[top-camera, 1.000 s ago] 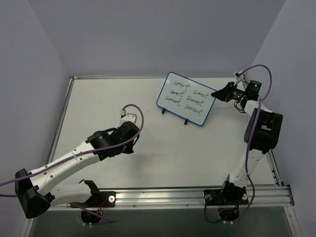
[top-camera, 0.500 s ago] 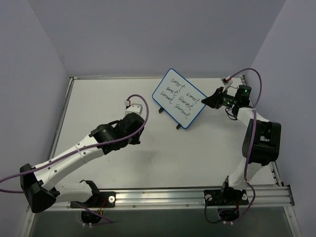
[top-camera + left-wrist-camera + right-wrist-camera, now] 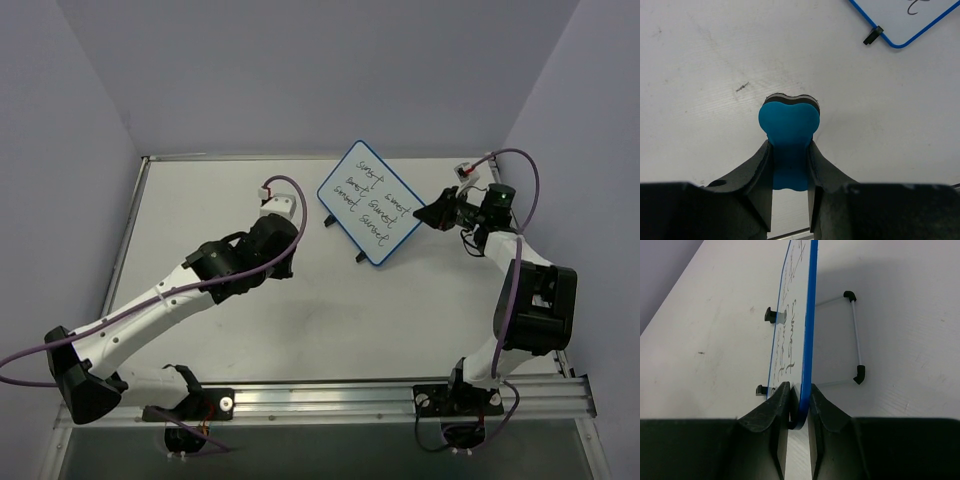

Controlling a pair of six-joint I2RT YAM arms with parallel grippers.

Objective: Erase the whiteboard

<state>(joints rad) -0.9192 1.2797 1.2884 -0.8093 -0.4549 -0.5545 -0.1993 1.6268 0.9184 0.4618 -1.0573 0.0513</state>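
Note:
The whiteboard [image 3: 369, 203] has a blue frame, black feet and several lines of black handwriting; it stands tilted at the back middle of the table. My right gripper [image 3: 436, 214] is shut on its right corner; in the right wrist view the blue frame edge [image 3: 807, 340] runs between the fingers. My left gripper [image 3: 285, 262] is shut on a blue bone-shaped eraser [image 3: 788, 121] with a black pad, held well above the table, left of and in front of the board. A corner of the whiteboard [image 3: 905, 20] shows at the top right of the left wrist view.
The board's wire stand [image 3: 856, 335] shows behind it in the right wrist view. The white table [image 3: 200, 200] is bounded by a metal rail [image 3: 350, 395] at the front and grey walls at the back and sides.
My right gripper has turned the whiteboard and shifted it slightly. My left arm has moved right and toward the board with the eraser.

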